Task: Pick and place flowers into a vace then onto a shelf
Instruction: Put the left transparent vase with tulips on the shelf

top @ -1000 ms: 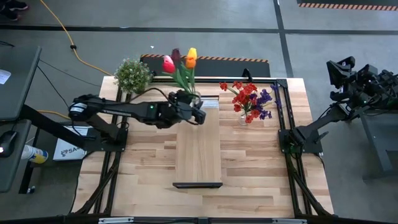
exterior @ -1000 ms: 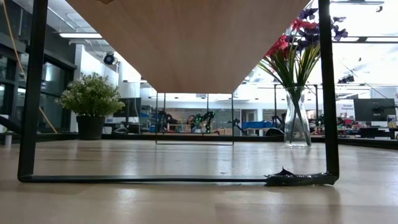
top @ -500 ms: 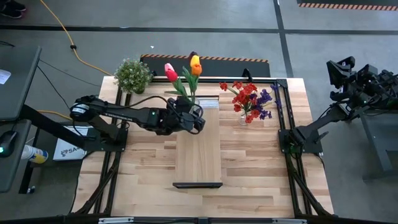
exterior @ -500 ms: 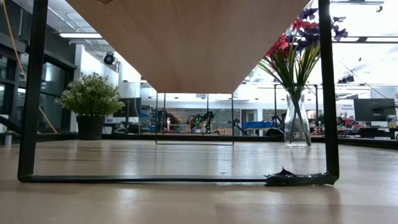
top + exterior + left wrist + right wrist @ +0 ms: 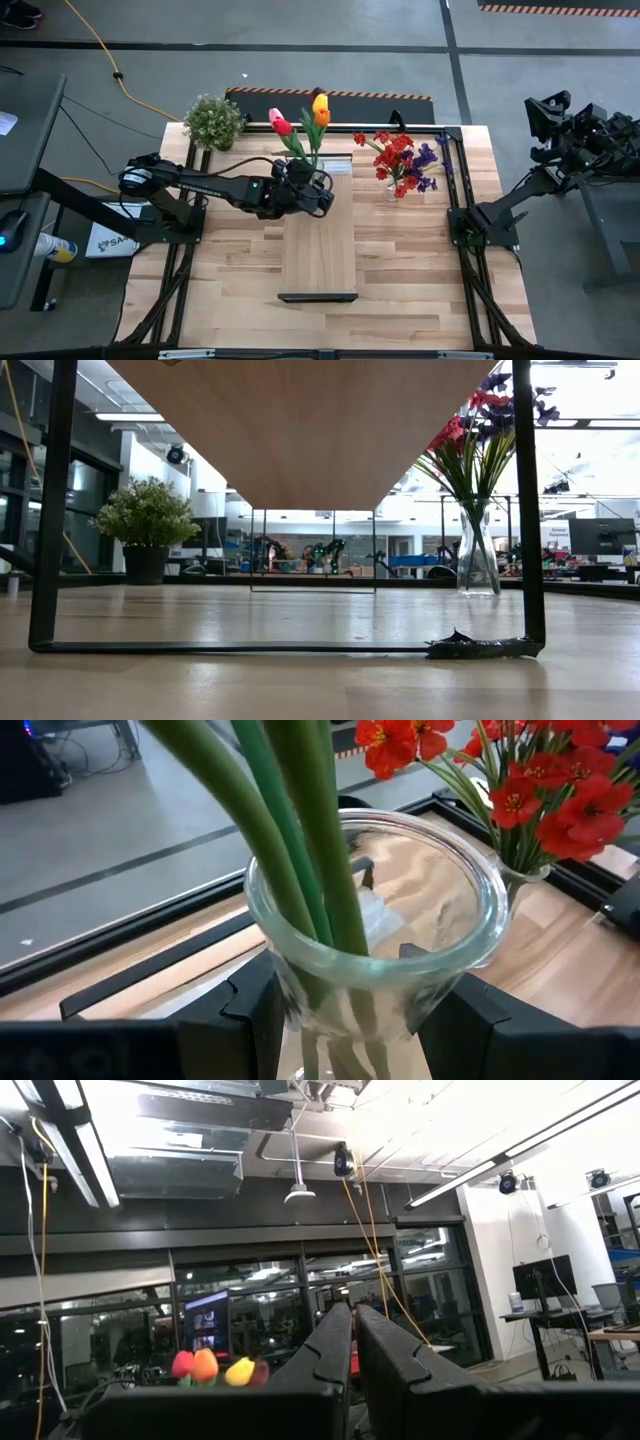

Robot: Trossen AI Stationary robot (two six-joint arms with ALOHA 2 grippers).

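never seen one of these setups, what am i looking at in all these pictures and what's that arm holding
This is a table with two dark robot arms, each ending in a two-finger gripper. One camera looks straight down on it, one sits at table height, and one rides on each wrist.

In the overhead picture the left gripper is closed on a glass vase of tulips, over the far end of the shelf, a light-wood plank on a black frame. The left wrist camera shows the fingers on either side of the glass.

On the table are a second vase of red and purple flowers and a potted plant.

The right gripper is shut and empty, parked off the table.
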